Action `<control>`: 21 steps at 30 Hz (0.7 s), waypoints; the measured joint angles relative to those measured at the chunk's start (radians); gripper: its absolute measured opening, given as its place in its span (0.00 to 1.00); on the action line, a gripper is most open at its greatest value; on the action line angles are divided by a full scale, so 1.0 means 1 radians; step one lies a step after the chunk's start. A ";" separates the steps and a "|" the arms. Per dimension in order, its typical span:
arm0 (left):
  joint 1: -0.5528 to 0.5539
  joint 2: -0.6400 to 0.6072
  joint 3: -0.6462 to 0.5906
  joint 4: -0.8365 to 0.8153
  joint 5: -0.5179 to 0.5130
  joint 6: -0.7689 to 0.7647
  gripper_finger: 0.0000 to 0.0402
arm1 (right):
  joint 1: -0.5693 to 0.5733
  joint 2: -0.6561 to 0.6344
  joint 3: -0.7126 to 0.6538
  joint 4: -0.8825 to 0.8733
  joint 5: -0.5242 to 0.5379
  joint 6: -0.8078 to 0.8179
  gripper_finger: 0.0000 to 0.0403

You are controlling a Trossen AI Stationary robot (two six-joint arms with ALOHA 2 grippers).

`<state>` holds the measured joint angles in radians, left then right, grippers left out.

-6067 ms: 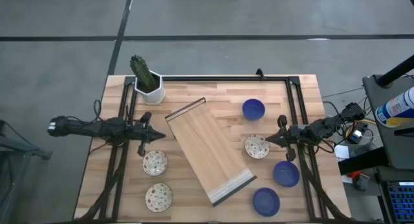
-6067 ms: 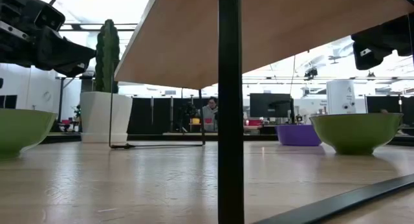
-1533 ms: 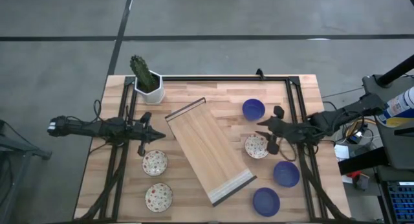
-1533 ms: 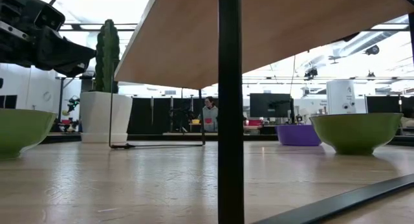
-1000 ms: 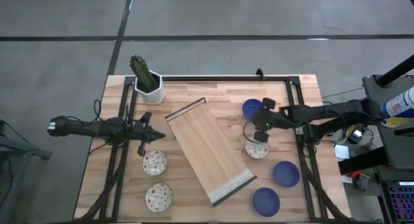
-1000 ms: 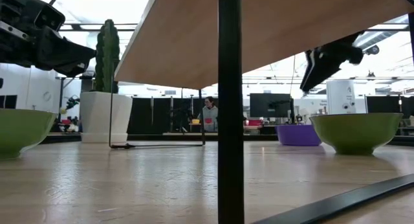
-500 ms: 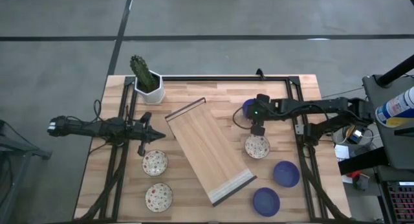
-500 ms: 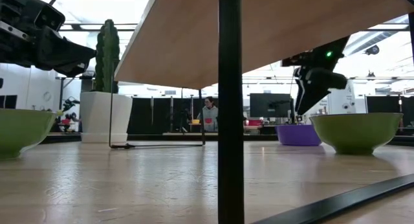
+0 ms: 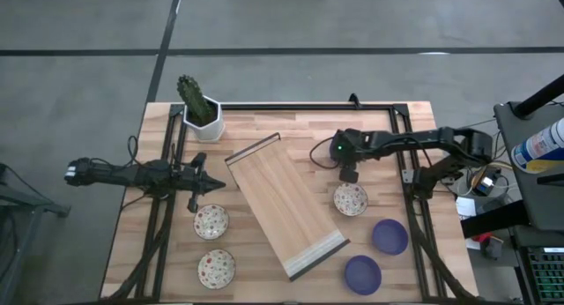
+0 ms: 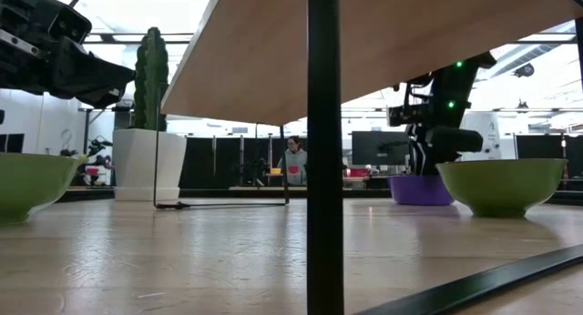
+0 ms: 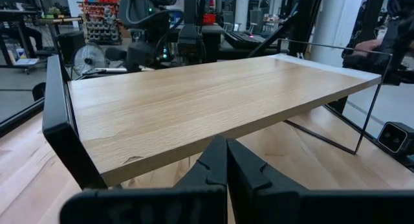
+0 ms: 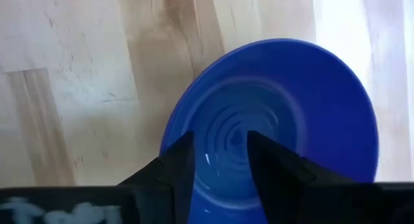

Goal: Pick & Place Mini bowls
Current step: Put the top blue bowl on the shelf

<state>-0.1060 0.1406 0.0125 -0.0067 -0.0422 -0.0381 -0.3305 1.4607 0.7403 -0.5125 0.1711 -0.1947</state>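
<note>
My right gripper hangs open, pointing down over a blue mini bowl that rests on the table at the far right; in the high view the gripper hides that bowl. In the low view it stands just above the bowl. A patterned mini bowl and two blue ones lie nearer on the right. Two patterned bowls lie at the near left. My left gripper waits shut at the left. My right gripper comes at the blue bowl from above. Both fingers stand over the bowl's inside, one close to its rim. Whether they touch it I cannot tell. The bowl sits flat on the table.
A tilted wooden shelf board on a black wire frame fills the table's middle. A white cactus pot stands at the far left. Black frame rails run along the table's sides and far edge.
My right gripper has moved from above the patterned bowl toward the table's far edge and a little to the left, to the far blue bowl. It has tipped to point down and has come down close over that bowl. The bowls have stayed in place.
</note>
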 joint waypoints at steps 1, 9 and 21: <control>0.000 0.000 0.000 0.000 0.000 0.000 0.00 | 0.000 0.003 0.000 -0.001 0.000 0.000 0.33; 0.000 0.000 0.000 0.000 0.000 0.000 0.00 | -0.005 -0.068 0.011 -0.008 0.013 0.031 0.29; 0.000 0.000 0.000 0.000 0.000 0.000 0.00 | 0.005 -0.161 -0.009 -0.008 -0.146 0.132 0.31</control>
<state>-0.1062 0.1406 0.0124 -0.0063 -0.0422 -0.0382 -0.3252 1.3000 0.7312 -0.5209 0.0250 -0.0631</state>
